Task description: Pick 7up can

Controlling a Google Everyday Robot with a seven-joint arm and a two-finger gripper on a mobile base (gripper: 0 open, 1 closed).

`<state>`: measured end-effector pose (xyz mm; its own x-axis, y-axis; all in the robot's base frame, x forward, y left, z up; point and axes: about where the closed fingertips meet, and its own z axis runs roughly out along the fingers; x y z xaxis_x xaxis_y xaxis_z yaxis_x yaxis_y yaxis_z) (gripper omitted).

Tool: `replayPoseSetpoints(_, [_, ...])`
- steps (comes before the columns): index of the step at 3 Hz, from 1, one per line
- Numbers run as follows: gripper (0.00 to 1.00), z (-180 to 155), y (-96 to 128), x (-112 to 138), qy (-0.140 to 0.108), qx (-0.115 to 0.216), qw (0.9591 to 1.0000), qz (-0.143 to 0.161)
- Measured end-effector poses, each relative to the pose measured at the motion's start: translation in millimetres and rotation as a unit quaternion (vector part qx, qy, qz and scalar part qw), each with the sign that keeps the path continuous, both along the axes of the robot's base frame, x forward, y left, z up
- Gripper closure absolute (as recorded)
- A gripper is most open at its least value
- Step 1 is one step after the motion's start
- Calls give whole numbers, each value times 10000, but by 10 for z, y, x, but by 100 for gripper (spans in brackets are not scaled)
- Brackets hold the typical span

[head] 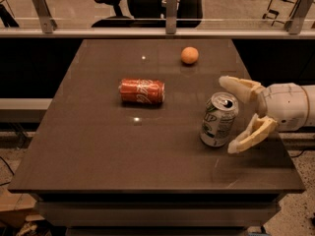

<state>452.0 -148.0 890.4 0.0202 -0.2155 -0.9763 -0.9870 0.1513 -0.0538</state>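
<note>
The 7up can [219, 120] stands upright on the dark table [98, 151], right of centre, silver-white with green markings and a shiny pull-tab top. My gripper [230, 114] comes in from the right at can height. It is open. One cream finger [239, 88] lies behind the can's top and the other [250, 135] lies in front of its right side. The can's right edge sits just between the fingertips. I see no contact with the can.
A red Coca-Cola can [142, 91] lies on its side at the table's middle, left of the 7up can. An orange [189, 55] sits at the far side. A glass rail with metal posts [171, 14] runs behind the table, with office chairs beyond.
</note>
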Motion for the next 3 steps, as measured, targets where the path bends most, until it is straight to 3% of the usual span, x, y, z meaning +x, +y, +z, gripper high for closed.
replayPoseSetpoints(2, [0,-34,106,28,36,133,9997,179])
replayPoseSetpoints(3, [12,-44,145,21,17,167,9995,254])
